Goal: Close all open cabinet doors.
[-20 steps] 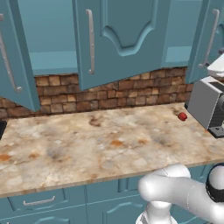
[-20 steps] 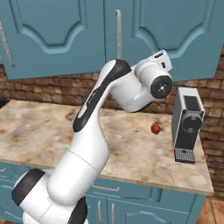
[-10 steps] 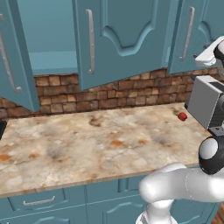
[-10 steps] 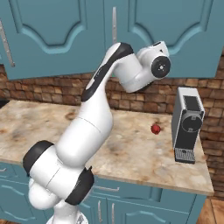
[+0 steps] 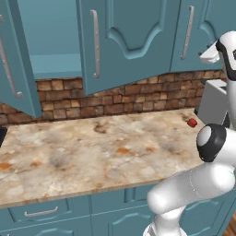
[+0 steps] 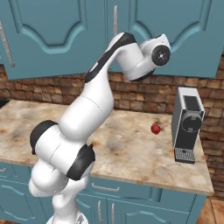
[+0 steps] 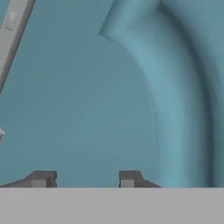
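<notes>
Your hand (image 7: 83,178), fingers narrowly parted and empty, faces a cabinet door (image 7: 109,100). Your left base view adds two doors swung open (image 5: 124,41) over the counter (image 5: 92,152).

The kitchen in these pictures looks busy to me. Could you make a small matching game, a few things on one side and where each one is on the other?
Things:
1. coffee machine
2. red fruit
3. open cabinet door
4. gripper

Places:
A. swung out over the counter
B. close against a teal door panel
C. at the counter's right end
D. on the counter beside the machine

Pairs: 1-C, 2-D, 3-A, 4-B
</notes>
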Controlling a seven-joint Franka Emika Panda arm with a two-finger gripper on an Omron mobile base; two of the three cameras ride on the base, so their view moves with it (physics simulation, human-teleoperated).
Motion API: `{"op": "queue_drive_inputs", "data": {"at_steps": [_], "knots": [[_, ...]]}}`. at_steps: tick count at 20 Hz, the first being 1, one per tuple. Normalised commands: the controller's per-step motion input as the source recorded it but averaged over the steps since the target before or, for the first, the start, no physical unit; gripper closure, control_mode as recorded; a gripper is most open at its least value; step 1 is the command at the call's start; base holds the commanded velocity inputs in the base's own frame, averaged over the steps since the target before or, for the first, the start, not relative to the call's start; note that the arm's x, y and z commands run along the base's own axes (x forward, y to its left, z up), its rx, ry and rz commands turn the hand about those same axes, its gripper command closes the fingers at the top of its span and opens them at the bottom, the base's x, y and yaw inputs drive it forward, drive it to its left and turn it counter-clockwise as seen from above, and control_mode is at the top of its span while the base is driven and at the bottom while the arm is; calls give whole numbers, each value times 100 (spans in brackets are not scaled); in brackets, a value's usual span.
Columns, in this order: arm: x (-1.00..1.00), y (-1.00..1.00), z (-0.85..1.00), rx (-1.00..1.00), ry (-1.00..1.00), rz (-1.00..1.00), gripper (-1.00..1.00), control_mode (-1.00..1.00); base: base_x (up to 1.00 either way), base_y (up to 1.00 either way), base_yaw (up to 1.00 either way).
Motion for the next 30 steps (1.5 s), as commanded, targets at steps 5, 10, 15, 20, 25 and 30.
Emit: {"op": "queue_drive_inputs", "data": {"at_steps": [5, 10, 15, 20, 25, 30], "knots": [[65, 14, -5, -4, 4, 0, -100, -100, 0, 0, 0], [10, 45, -25, -10, 3, 0, -100, -100, 0, 0, 0], [-74, 95, -41, -23, -5, 0, -100, -100, 0, 0, 0], [-90, 100, -33, -26, -13, 0, -100, -100, 0, 0, 0], [-83, 100, -26, -25, -13, 0, -100, -100, 0, 0, 0], [-78, 72, -12, -19, -11, 0, -100, -100, 0, 0, 0]]}}
